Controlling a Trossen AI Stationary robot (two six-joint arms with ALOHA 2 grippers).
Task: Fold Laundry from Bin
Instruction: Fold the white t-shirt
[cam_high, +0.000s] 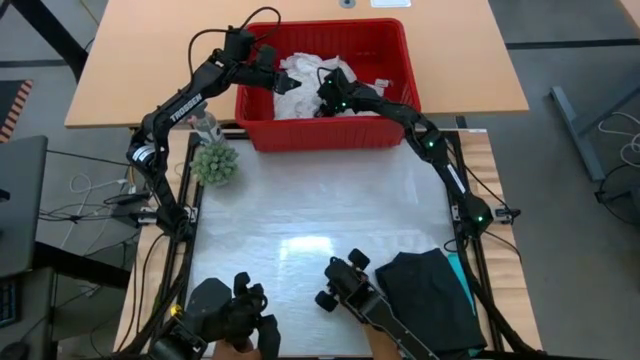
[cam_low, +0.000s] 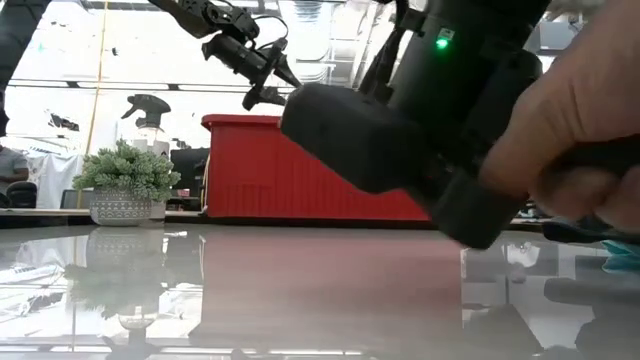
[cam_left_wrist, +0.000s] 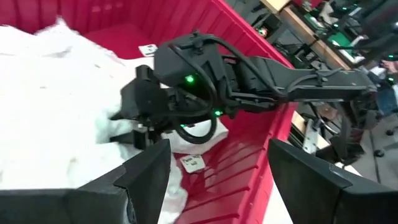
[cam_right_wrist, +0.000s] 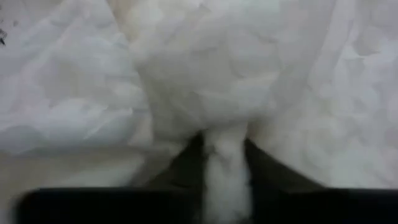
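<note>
The red bin (cam_high: 330, 136) stands at the table's far edge with white laundry (cam_high: 305, 75) heaped inside. My right gripper (cam_high: 325, 97) reaches down into the bin and is shut on the white garment (cam_right_wrist: 205, 74). My left gripper (cam_high: 283, 82) hovers open above the bin's left half, just left of the right gripper; in its wrist view the left gripper (cam_left_wrist: 217, 186) frames the right gripper (cam_left_wrist: 134, 121) on the cloth. A folded black garment (cam_high: 428, 290) lies on a teal one (cam_high: 464, 285) at the table's near right. My right gripper pinches a bunched-up ridge of the white garment (cam_right_wrist: 222, 165) between its two fingers (cam_right_wrist: 189, 168). The fingers slant down into the heap from the table's right. The cloth rises in gathers beyond the fingertips, and the rest of it lies in the bin.
A small potted plant (cam_high: 215, 165) and a spray bottle (cam_high: 207, 126) stand left of the bin. Dark handheld control devices (cam_high: 352, 288) sit at the near edge, and a person's hand (cam_low: 590, 120) on one blocks much of the low view. The table's middle (cam_high: 320, 215) is bare.
</note>
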